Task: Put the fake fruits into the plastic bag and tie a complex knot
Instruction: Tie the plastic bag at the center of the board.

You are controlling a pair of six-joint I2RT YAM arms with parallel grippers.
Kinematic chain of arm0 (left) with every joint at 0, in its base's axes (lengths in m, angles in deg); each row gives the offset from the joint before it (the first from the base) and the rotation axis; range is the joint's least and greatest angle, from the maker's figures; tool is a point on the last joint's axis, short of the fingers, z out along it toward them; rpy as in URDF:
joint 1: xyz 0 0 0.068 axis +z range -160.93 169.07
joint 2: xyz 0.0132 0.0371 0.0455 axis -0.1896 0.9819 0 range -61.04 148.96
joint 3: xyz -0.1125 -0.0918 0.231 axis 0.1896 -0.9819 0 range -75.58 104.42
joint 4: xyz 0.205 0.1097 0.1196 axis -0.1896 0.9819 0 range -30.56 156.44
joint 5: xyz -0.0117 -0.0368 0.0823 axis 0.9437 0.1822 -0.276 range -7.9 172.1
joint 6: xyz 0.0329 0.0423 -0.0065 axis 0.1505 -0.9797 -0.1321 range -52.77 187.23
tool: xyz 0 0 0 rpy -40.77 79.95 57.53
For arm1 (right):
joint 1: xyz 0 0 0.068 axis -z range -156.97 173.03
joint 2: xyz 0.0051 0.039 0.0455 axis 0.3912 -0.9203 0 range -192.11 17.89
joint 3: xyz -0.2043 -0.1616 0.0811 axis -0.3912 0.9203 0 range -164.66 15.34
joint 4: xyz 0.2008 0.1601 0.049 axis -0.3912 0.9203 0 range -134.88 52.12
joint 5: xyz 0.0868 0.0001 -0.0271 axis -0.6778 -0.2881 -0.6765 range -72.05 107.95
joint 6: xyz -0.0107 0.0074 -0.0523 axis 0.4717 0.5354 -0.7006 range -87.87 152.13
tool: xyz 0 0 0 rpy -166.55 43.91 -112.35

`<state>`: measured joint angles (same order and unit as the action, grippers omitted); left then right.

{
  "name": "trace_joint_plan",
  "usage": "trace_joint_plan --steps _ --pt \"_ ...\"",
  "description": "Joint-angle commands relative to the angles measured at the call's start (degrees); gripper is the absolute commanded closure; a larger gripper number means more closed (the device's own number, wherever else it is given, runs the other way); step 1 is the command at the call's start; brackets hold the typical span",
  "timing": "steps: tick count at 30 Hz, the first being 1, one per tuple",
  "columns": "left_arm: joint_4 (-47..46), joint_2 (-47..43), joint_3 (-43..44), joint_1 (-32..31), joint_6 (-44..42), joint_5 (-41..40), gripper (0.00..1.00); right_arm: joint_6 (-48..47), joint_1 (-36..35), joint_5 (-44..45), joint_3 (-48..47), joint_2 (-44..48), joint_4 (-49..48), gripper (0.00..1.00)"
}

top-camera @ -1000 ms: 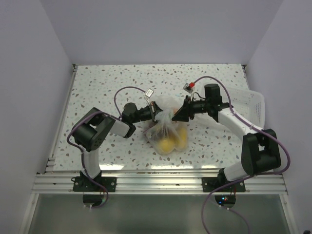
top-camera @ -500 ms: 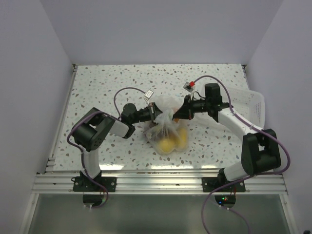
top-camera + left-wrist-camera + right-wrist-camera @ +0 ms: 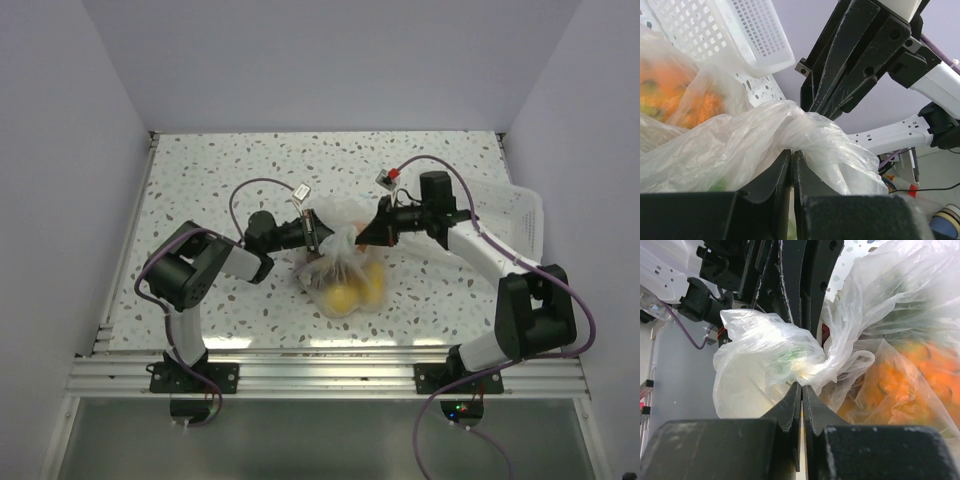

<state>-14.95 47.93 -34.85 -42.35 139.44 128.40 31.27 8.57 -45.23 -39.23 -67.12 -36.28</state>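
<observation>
The plastic bag (image 3: 345,268) lies mid-table with yellow and orange fake fruits (image 3: 341,296) inside it. Its neck is bunched into a whitish knot (image 3: 342,238) between the two grippers. My left gripper (image 3: 319,232) comes in from the left and my right gripper (image 3: 367,236) from the right. In the left wrist view, the left gripper (image 3: 791,152) is shut on the twisted plastic (image 3: 810,131). In the right wrist view, the right gripper (image 3: 801,385) is shut on the bunched film (image 3: 790,352), with orange fruit (image 3: 920,375) showing through the bag.
A white slotted tray (image 3: 512,215) stands at the right edge of the table behind the right arm. The side walls rise close on both sides. Purple cables loop over each arm.
My right gripper has closed on the bag's neck. The left gripper has shifted slightly left, and the bag with the fruits has stayed in place.
</observation>
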Motion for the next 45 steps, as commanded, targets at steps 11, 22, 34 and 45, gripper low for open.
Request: trace_joint_plan --steps 11,22,34,45 --pt "-26.59 1.25 5.06 -1.10 1.53 -1.04 1.00 -1.24 -0.22 0.07 -1.95 0.20 0.63 0.51" --pt "-27.39 1.07 4.88 -1.45 2.15 -1.13 1.00 -2.03 -0.22 0.51 0.16 -0.68 -2.19 0.69" --pt "-28.09 0.98 4.36 -1.45 2.33 -1.39 1.00 -5.99 -0.22 -0.02 -0.02 -0.33 2.12 0.80" --pt "-22.65 -5.25 -2.23 1.88 -2.41 2.82 0.85 -10.21 -0.31 0.69 -3.00 -0.33 8.70 1.00"
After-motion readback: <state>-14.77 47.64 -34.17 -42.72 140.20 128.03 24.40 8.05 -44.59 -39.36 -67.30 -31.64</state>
